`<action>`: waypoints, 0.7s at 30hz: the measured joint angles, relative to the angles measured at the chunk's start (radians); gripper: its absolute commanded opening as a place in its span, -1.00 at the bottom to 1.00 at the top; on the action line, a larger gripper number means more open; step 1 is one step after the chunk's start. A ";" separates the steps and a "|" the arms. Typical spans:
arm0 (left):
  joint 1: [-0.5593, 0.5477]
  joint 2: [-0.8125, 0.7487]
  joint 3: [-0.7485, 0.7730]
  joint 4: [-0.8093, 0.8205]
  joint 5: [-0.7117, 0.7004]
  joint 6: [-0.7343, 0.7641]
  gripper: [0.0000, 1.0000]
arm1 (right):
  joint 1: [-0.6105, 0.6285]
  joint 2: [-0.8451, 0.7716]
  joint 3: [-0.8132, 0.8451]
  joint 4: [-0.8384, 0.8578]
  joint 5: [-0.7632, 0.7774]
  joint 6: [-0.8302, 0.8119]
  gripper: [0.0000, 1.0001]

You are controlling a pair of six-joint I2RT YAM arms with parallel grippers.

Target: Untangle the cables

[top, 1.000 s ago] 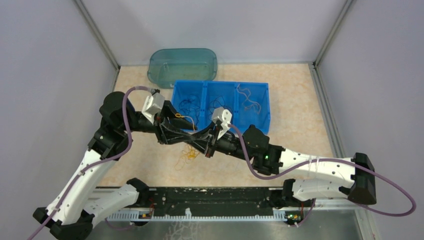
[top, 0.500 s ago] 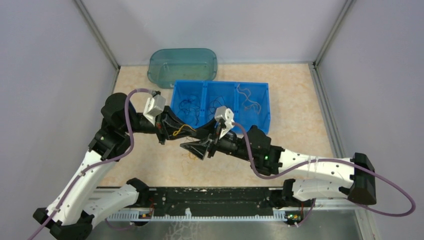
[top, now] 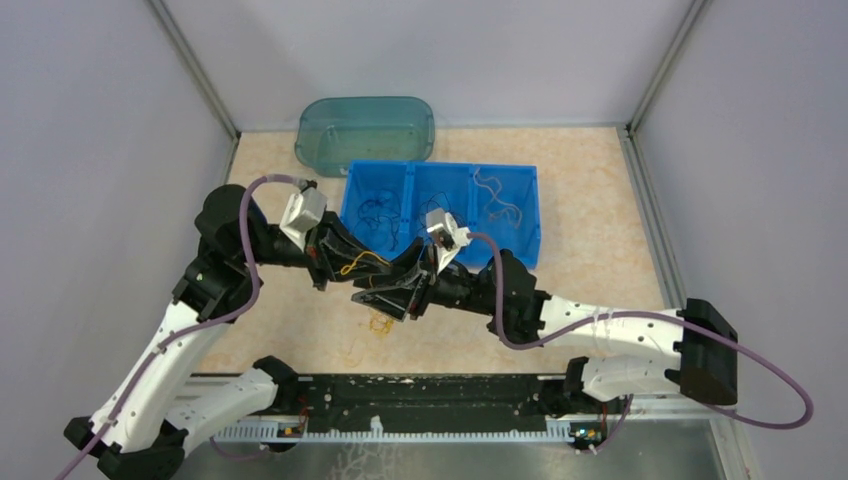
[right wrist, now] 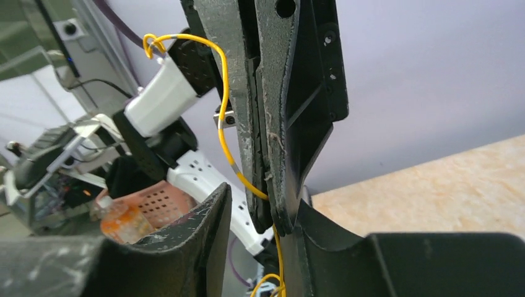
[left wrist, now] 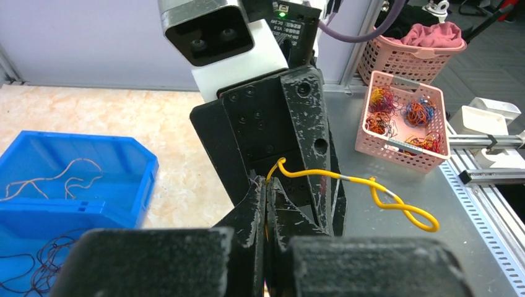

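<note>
My left gripper (top: pixel 345 265) is shut on a yellow cable (top: pixel 362 259) and holds it above the table; in the left wrist view (left wrist: pixel 266 189) the cable (left wrist: pixel 347 180) loops out to the right of the closed tips. My right gripper (top: pixel 376 297) is open, and in the right wrist view (right wrist: pixel 263 198) its fingers (right wrist: pixel 207 232) straddle the left gripper's closed tips and the cable (right wrist: pixel 221 124). A small clump of yellow-orange cables (top: pixel 380 322) lies on the table below both grippers.
A blue three-compartment bin (top: pixel 533 215) behind the grippers holds blue, black and pale orange wires. A teal tub (top: pixel 365 128) stands at the back. A pink basket (left wrist: pixel 399 120) of coloured wires sits beyond the table's front edge.
The right gripper has opened and let go. The left gripper has stayed in place and holds the yellow cable above the clump on the table. The right gripper has moved to the left.
</note>
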 measured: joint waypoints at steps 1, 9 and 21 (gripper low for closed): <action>0.000 0.000 0.008 0.000 0.002 -0.001 -0.99 | -0.002 0.000 0.000 0.010 -0.008 0.011 -0.37; 0.000 0.019 0.076 -0.003 0.002 0.026 -0.99 | -0.004 0.031 -0.041 0.156 -0.067 0.119 -0.59; 0.000 0.079 0.222 -0.040 0.008 0.068 -0.99 | -0.010 0.055 -0.109 0.275 -0.072 0.193 -0.59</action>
